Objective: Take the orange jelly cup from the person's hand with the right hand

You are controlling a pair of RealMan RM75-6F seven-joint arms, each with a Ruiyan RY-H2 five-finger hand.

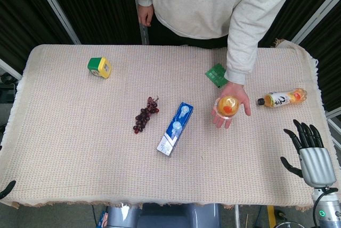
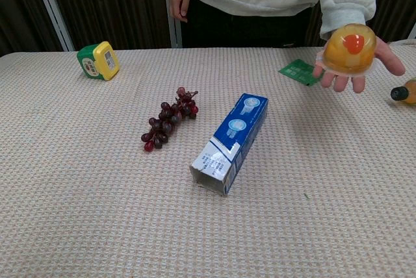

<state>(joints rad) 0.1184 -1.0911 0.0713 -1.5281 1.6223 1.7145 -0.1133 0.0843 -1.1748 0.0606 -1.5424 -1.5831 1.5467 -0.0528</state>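
Orange jelly cup [image 1: 228, 105] sits loose on person's hand [image 1: 232, 106], above counter [image 1: 80, 132]. Right hand [image 1: 309, 151] released, fingers spread, well apart. Risk: clumsy approach tips cup off or clips bottle [image 1: 282, 98].

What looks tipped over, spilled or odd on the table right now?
No spill. The blue carton and the bottle both lie on their sides. The jelly cup sits level on the person's palm, and the right hand is apart from it.

bottle [image 1: 282, 99]: dark characters on label, possibly Japanese, unreadable; blue carton [image 2: 231, 142]: fine print, illegible; other text: none readable
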